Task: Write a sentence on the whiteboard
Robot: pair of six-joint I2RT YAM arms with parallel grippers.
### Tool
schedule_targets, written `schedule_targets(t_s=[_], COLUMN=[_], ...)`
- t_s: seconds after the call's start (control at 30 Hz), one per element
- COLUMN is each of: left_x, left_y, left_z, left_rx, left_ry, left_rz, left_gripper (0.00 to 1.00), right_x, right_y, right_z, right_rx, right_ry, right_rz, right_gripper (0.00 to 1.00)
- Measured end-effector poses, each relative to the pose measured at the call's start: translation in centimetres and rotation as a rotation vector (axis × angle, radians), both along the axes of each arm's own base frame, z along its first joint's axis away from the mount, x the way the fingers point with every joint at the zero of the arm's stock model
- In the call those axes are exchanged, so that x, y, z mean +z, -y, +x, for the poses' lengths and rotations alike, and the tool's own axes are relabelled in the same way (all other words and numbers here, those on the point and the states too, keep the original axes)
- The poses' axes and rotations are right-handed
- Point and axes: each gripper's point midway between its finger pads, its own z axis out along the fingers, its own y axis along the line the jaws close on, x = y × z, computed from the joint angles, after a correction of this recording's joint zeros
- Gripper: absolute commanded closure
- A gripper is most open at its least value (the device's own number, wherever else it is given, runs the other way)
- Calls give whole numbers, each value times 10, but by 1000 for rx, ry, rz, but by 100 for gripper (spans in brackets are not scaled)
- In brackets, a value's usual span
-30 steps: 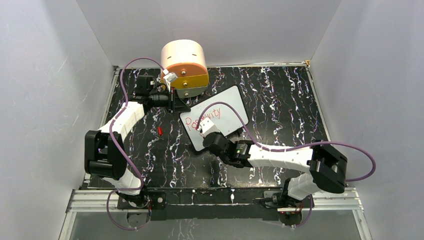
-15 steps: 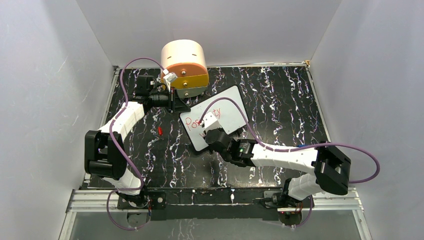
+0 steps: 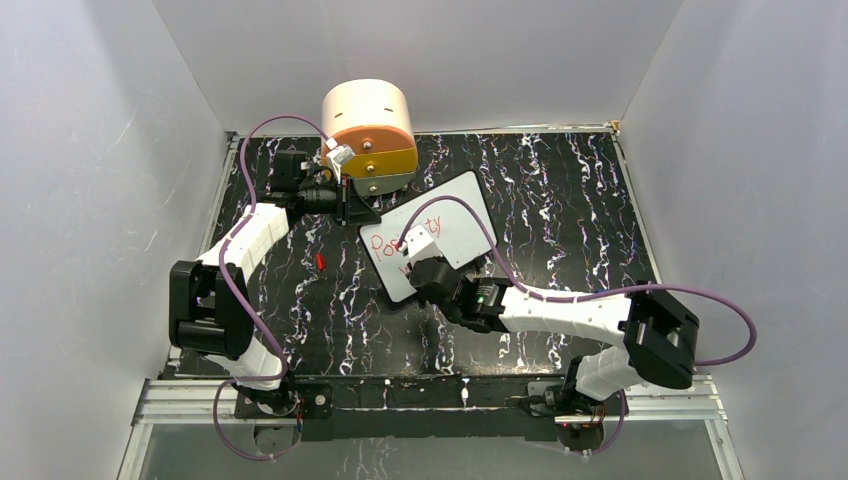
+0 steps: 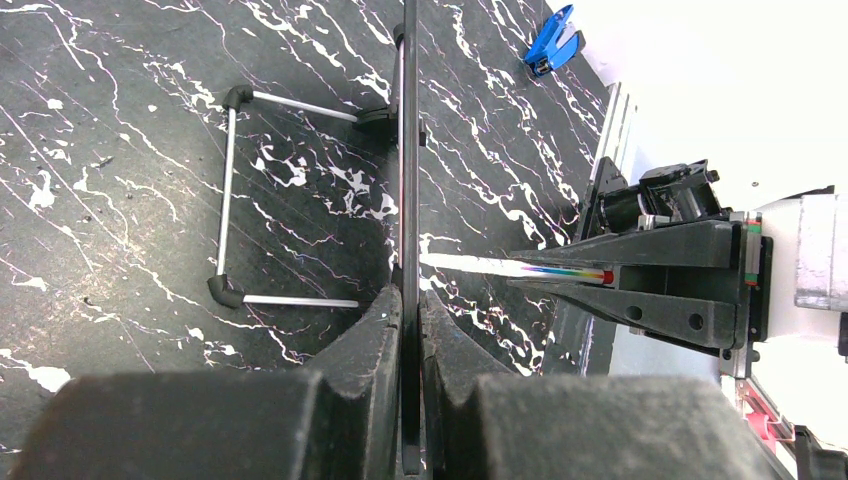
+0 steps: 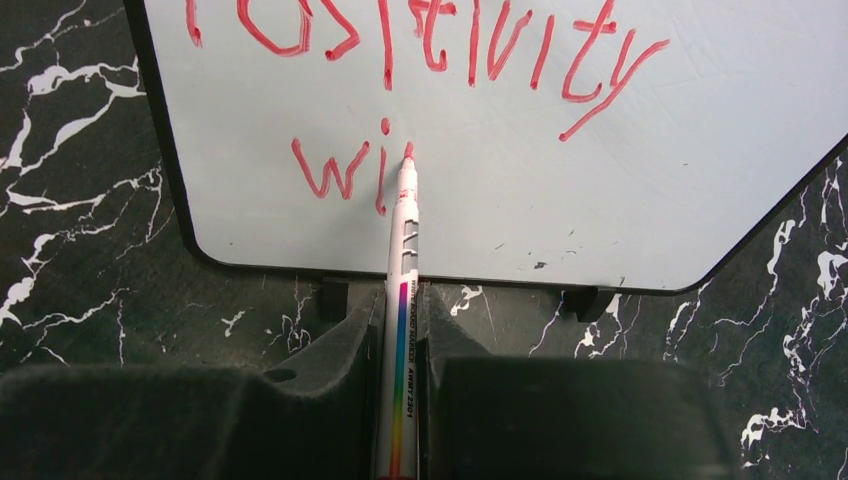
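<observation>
From above, the whiteboard [image 3: 470, 225] sits on the tabletop [image 3: 560, 200], just in front of the round drawer unit [image 3: 368, 125] (its orange front is shut, so I cannot see what it holds). My left tool [image 3: 352, 205] is at the board's far left corner, and my right tool [image 3: 410, 260] reaches over its near edge.

From the left wrist, the board shows edge-on, clamped between my left fingers, with its wire stand [image 4: 228, 190] behind it.

From the right wrist, my right tool is clenched on the marker [image 5: 402, 250]. Its red tip touches the board just right of "wi", under "Positivity". The sentence [image 5: 430, 40] looks about half written. For the "n", I'd press lightly, match the first line's slant and leave room for "all".
</observation>
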Motion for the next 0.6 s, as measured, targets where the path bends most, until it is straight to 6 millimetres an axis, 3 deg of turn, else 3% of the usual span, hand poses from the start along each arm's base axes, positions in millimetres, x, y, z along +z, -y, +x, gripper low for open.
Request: schedule_targets(t_s=[0.6], left_x=[0], left_y=[0], left_z=[0], left_rx=[0], left_ry=[0], left_rz=[0], left_gripper=[100], right_x=[-12], right_y=[7], right_z=[-7], right_rx=[8], right_ry=[-47], right_rz=[-40], right_gripper=[100])
